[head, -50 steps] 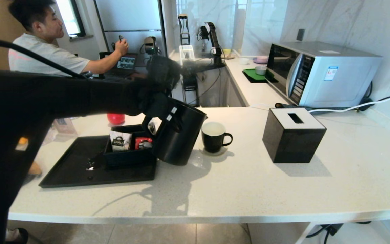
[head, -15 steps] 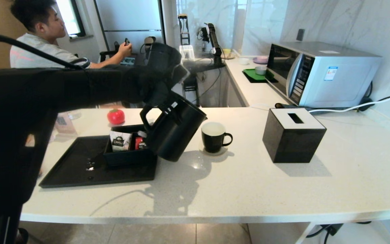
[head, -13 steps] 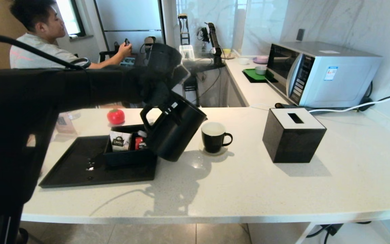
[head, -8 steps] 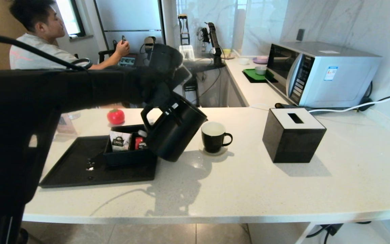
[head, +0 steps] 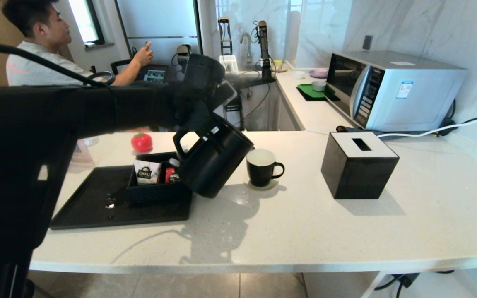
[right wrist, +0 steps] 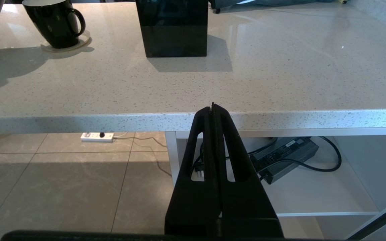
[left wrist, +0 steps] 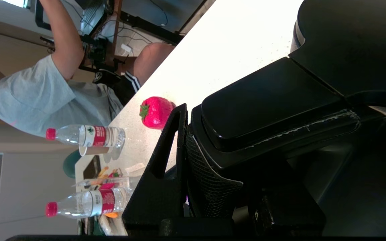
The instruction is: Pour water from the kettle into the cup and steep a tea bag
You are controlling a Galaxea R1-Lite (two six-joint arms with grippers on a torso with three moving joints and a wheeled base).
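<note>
Nearest, the right claw (right wrist: 212,106) waits below the table (head: 304,231) edge, fingers pressed together. Wide bare room lies at the table's near side. At 9 o'clock stands the black tray (head: 85,203). Above it the left claw (head: 205,131) is clamped on the kettle (head: 213,165) handle, kettle tilted toward the cup (head: 261,167) just beside at 3 o'clock. Farther right, the black box (head: 356,165) blocks.

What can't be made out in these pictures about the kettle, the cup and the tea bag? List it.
- Water level in the cup: head view, angle too shallow.
- Any stream from the kettle: head view, spout too dark to tell.
- Left end effector fingertips: hidden against the kettle handle.
- Tea bag: not discernible; only packets show in the black box.
- Right end effector: absent from head view.
</note>
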